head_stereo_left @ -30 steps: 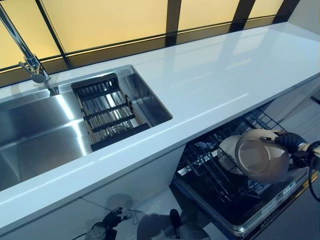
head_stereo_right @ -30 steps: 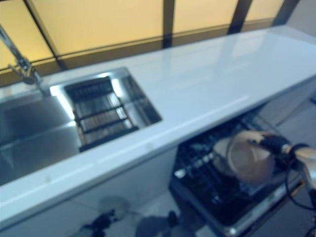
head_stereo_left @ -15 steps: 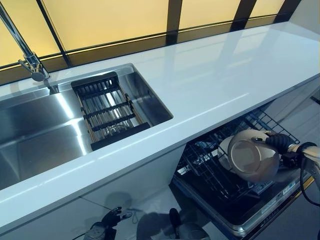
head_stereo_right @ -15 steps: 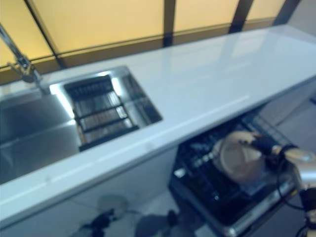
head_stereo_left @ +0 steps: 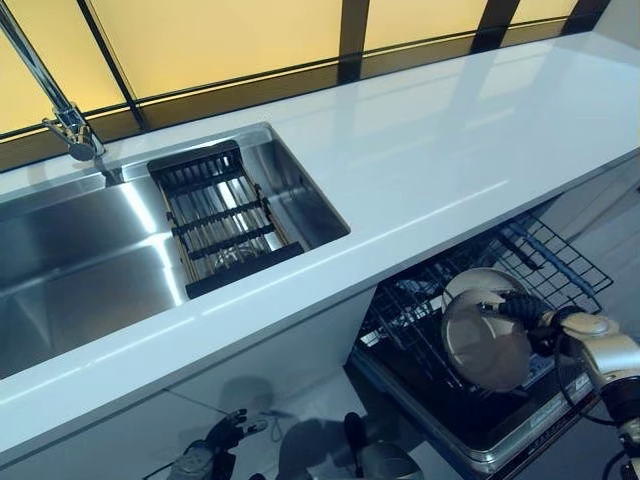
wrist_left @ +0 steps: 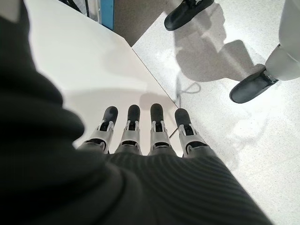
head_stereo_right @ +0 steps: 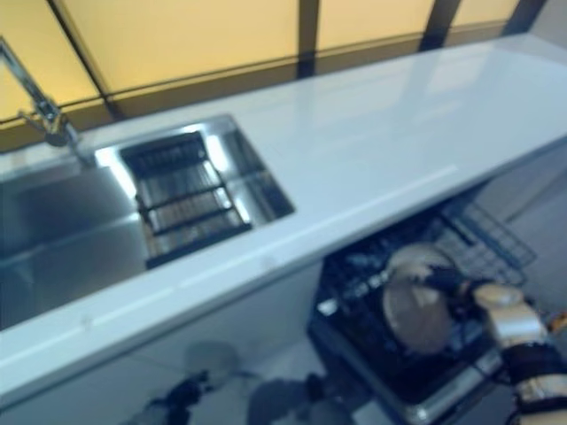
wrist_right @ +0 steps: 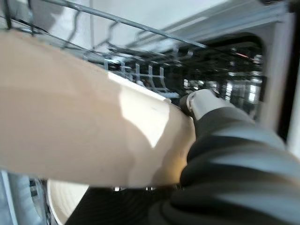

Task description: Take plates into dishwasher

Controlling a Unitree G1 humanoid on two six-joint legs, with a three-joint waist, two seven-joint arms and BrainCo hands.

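Fingers (head_stereo_left: 510,305) of the right hand (head_stereo_left: 535,322) are curled round a plate (head_stereo_left: 483,343), held upright over the rack (head_stereo_left: 420,335) at four o'clock; left fingers (wrist_left: 133,124) are straight.

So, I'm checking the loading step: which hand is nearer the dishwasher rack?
Right. The right hand holds a beige plate over the dishwasher rack; the left hand hangs open, low by the floor and cabinet front, away from it.

The sink (head_stereo_left: 80,270) sits at the left of the countertop (head_stereo_left: 450,150), a drain rack (head_stereo_left: 215,220) in its right end and the faucet (head_stereo_left: 60,115) behind it. Below the counter's right part, the dishwasher rack (head_stereo_left: 560,265) is pulled out, holding one plate (head_stereo_left: 485,345) upright.
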